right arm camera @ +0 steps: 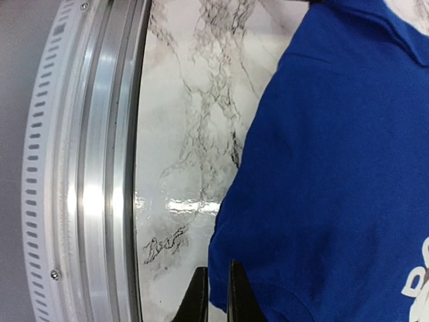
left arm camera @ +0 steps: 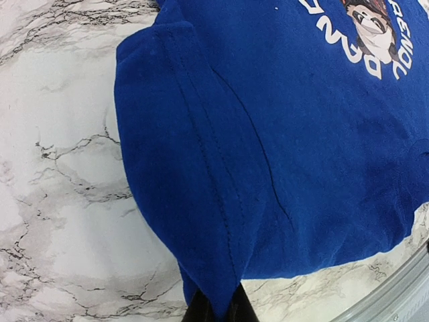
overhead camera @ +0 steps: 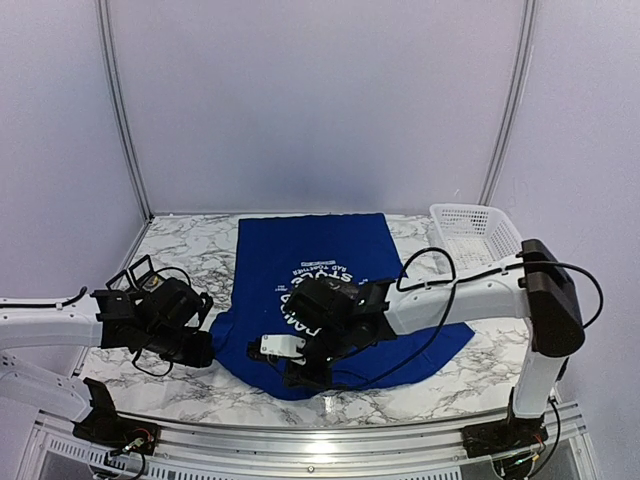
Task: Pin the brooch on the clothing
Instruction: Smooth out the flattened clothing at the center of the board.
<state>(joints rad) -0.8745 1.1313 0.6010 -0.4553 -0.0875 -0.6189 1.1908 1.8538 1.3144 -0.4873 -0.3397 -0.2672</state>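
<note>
- On the middle of the table (overhead camera: 180, 250), the shirt (overhead camera: 330, 245) lies spread, print up
- Toward the table's near-left part, the left gripper (left arm camera: 218, 307) is pinched closed on the shirt's sleeve fold
- By the table's near rail, the right gripper (right arm camera: 218, 285) is empty, just above the shirt's edge

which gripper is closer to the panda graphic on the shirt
Right. The right gripper hovers over the blue T-shirt at its near edge, close to the panda graphic; the left gripper pinches the sleeve's edge, farther off to the side.
</note>
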